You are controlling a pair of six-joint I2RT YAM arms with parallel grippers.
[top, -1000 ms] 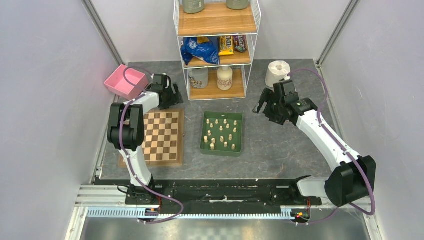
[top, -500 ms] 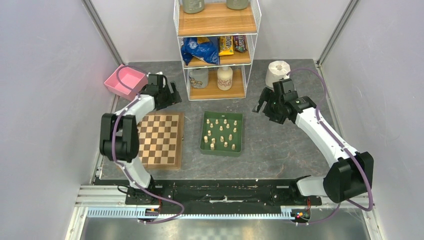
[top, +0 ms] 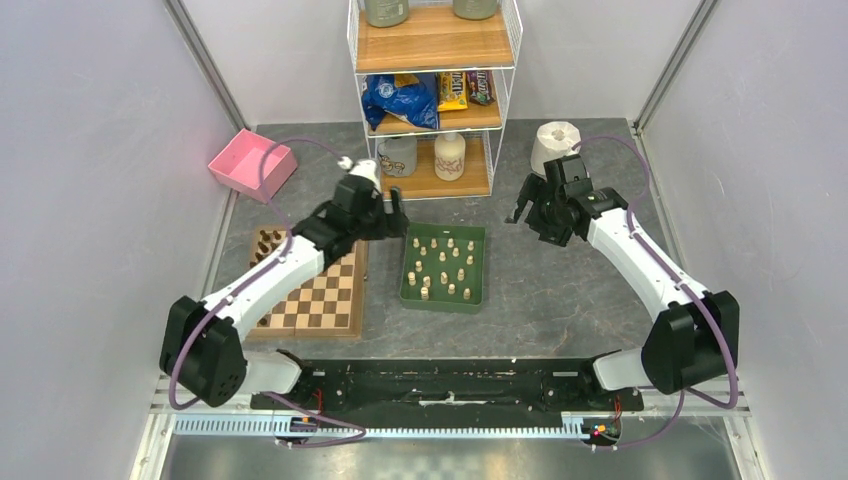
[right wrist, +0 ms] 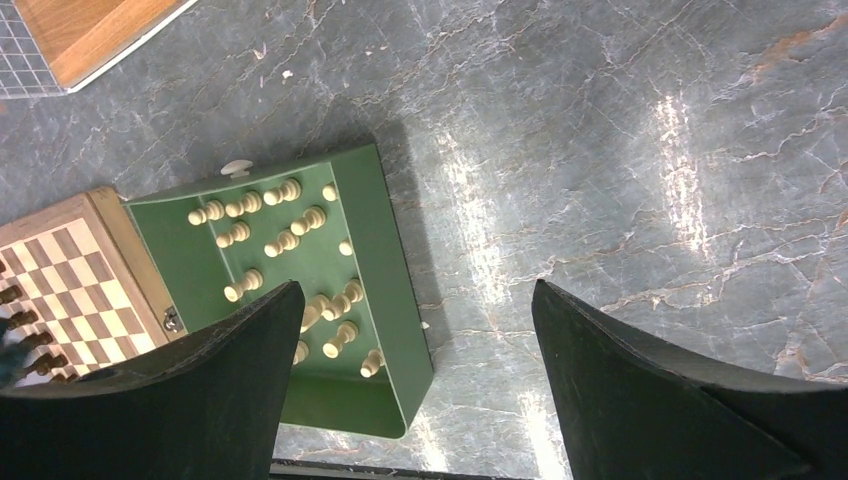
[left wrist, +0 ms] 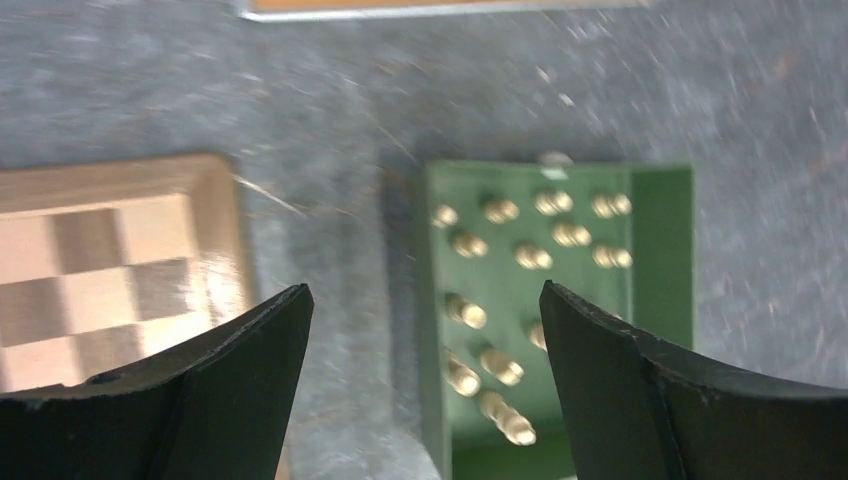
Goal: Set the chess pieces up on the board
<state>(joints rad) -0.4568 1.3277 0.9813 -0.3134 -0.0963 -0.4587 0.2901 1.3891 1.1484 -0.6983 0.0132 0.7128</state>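
Left end effector (left wrist: 425, 300) and right end effector (right wrist: 418, 295) gape empty; one tray (top: 440, 307) holds about fifteen cream pieces (top: 443, 279) beside one board (top: 325, 295).

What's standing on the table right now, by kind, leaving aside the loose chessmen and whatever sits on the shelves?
Chessboard: 1
Green tray: 1
Pink bin: 1
Paper roll: 1
Wire shelf rack: 1
Total: 5
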